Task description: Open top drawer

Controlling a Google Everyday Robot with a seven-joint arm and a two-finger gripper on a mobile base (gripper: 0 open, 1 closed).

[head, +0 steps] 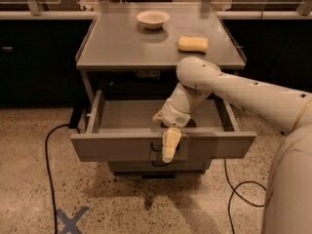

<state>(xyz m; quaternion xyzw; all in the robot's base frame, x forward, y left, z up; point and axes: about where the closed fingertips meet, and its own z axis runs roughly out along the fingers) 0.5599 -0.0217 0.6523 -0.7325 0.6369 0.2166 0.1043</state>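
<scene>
The top drawer (122, 147) is a wide grey metal drawer under the grey table, pulled well out, and its inside looks bare. A small dark wire handle (157, 147) sits at the centre of its flat front. My gripper (169, 147) hangs over the front edge right at that handle, one cream finger pointing down across the drawer face. My white arm reaches in from the right. A narrower lower drawer (156, 167) shows just below, pushed in.
On the grey table top (117, 48) stand a white bowl (153, 19) and a yellow sponge (192, 44). Black cables (48, 169) run over the speckled floor on both sides. A blue tape cross (72, 220) marks the floor at front left.
</scene>
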